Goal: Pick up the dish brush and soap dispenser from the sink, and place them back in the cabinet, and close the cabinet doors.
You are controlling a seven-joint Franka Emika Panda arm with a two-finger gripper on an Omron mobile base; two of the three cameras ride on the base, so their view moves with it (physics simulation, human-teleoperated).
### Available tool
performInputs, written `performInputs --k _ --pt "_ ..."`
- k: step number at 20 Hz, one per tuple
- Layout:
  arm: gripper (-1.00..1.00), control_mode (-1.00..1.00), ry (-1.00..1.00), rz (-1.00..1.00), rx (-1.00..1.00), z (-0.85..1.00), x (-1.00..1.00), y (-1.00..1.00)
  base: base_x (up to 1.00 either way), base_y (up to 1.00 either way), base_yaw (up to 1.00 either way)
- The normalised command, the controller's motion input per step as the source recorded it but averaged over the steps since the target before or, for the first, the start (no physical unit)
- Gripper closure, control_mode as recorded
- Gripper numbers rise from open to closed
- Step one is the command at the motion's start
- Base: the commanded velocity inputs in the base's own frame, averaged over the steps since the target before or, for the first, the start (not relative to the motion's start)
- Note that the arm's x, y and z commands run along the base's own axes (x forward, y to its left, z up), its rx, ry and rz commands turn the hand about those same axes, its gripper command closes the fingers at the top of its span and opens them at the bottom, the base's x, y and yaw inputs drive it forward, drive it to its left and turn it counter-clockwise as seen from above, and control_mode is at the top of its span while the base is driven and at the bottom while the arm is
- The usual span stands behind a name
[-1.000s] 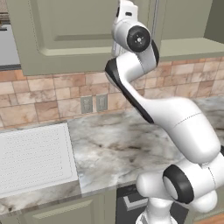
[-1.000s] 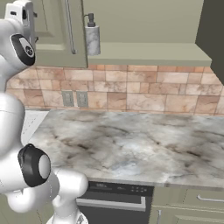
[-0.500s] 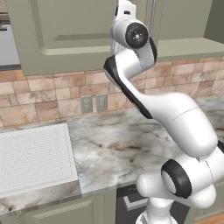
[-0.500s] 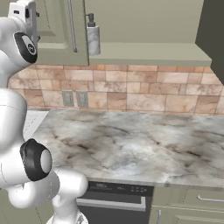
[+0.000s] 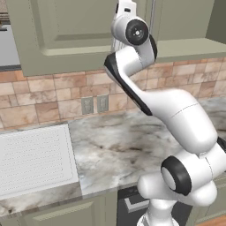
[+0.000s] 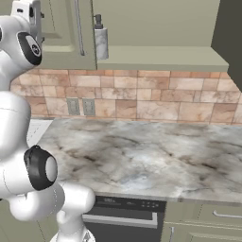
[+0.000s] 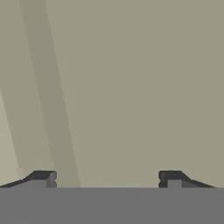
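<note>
Olive-green door panels of the cabinet were recorded across the top of the left base view, with the white arm raised in front of them and its wrist up at the top edge beside a silver bar handle. The ribbed drainboard of the sink was noted at lower left, set into the marble counter; two wall outlets were seen on the brick backsplash. From the right base view, the soap dispenser was observed upright on the cabinet's shelf, just beside the edge of an open door carrying a long handle; the arm's upper joint was seen at far left, against that door. Along the hand view, the gripper was found spread wide with nothing between its tips, facing a plain olive surface at close range. The dish brush could not be located.
</note>
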Motion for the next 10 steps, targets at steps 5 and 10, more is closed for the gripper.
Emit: performInputs --k 5,10 --pt "-1.00 -1.00 0.02 0.00 0.00 0.00 0.17 0.00 0.00 0.00 0.00" --pt "-1.00 -1.00 0.04 0.00 0.00 0.00 0.06 0.00 0.00 0.00 0.00"
